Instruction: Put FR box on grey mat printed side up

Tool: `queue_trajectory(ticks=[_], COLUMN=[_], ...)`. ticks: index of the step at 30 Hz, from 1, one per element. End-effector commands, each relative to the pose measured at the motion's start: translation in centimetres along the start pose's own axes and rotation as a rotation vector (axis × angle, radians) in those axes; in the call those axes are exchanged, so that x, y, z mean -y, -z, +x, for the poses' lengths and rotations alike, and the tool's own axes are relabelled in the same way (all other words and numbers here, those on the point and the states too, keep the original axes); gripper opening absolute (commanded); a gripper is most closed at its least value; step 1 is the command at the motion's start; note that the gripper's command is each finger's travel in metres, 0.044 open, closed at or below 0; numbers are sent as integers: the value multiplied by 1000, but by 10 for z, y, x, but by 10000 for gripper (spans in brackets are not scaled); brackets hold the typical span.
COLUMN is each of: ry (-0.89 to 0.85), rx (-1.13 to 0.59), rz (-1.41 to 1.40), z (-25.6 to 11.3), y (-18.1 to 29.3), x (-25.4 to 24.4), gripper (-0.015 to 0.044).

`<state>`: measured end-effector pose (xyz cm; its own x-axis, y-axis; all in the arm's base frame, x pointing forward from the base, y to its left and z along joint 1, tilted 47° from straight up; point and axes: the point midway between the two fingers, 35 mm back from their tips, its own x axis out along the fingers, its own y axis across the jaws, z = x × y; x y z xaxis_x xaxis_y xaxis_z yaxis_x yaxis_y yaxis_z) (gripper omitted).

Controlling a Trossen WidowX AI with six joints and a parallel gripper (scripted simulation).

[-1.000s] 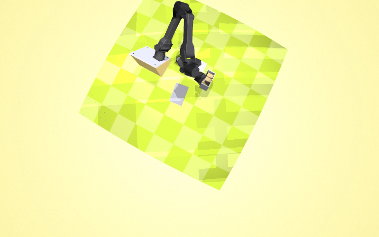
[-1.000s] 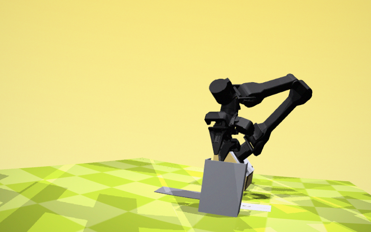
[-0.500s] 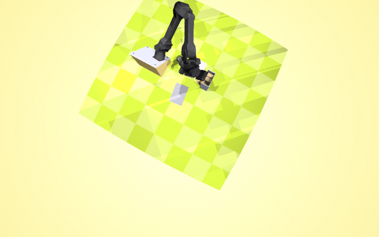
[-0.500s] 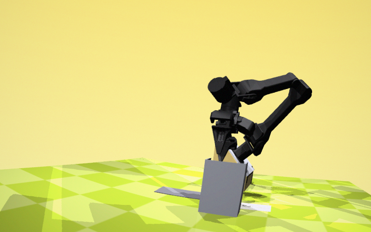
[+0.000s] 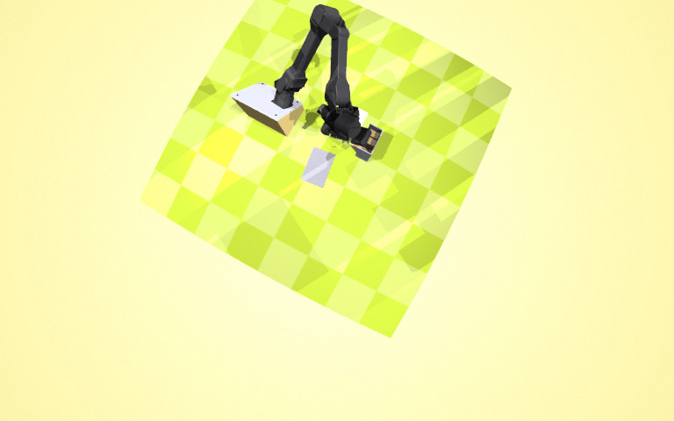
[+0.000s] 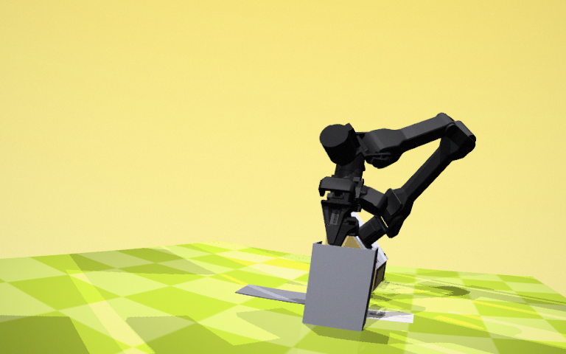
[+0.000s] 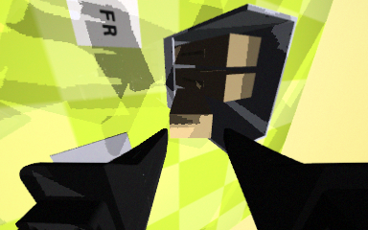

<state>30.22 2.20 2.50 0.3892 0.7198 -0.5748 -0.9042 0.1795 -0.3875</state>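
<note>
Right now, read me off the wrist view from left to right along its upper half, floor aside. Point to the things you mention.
White sheet printed FR (image 7: 129, 38), then the dark bin's left wall (image 7: 170, 62), then the tan ends of two boxes standing inside, then the bin's right wall (image 7: 282, 72).
</note>
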Motion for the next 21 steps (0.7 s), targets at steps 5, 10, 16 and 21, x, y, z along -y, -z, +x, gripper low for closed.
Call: queue_trajectory(ticks=[5,10,16,21], ry=[-7,-7,-2,-2], rx=[0,1,4,4], rz=[11,11,3,3], z=[15,19,17,17], y=[0,0,-1,-1], x=[-3,-4,-2,-2], gripper=[236,236,223,190])
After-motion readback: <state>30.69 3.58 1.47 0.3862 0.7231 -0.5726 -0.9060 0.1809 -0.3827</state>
